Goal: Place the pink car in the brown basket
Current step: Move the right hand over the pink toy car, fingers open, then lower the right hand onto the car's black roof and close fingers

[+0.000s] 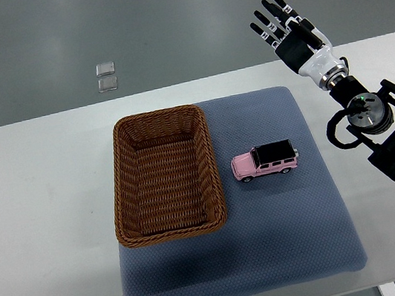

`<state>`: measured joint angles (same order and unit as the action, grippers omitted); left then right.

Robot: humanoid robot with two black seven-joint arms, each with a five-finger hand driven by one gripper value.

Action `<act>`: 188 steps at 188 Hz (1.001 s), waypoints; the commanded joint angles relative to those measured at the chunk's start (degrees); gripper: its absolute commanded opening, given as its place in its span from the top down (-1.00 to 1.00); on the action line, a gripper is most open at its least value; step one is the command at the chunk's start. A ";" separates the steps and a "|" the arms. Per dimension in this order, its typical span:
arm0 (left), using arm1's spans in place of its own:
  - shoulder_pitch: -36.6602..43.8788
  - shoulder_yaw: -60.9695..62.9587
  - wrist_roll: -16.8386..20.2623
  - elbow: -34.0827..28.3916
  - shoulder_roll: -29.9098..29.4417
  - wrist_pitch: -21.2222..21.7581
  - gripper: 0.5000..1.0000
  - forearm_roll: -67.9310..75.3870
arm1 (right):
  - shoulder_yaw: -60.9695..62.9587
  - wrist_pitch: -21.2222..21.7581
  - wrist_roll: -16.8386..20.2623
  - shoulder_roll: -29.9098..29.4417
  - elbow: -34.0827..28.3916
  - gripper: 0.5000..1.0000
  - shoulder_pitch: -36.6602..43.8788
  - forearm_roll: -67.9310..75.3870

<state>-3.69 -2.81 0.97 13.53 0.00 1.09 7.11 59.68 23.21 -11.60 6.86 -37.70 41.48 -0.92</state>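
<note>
Nothing of the task is done yet, judging by the top view. The pink car (265, 160) sits upright on the blue mat (289, 253), just beside the brown basket (173, 231) on its right, apart from the rim. The basket holds nothing. The right hand (290, 28) hovers well beyond the car, past the far right corner of the surface (43, 217), fingers spread and holding nothing. Reaching, grasping, lifting and dropping the car in the basket all remain.

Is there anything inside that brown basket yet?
No. The brown basket shows only its woven floor; nothing lies inside. The pink car sits outside it, to its right on the blue mat. What lies under the basket is covered.
</note>
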 commanded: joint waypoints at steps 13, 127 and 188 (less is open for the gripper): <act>0.00 0.08 0.00 0.00 0.00 0.05 -1.00 0.27 | -0.01 0.35 0.00 0.00 -0.01 -0.63 0.09 -0.05; -1.41 -0.36 0.00 1.32 0.00 0.49 -1.00 0.27 | -27.95 5.89 2.72 19.42 -13.28 -0.63 13.63 -51.20; -1.41 -0.45 0.00 1.32 0.00 0.49 -1.00 0.27 | -51.86 5.53 9.05 25.93 -26.02 -0.63 24.53 -56.56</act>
<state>-5.10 -3.26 0.97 14.94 0.00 1.59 7.39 9.74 29.20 -4.61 32.54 -61.48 65.35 -57.32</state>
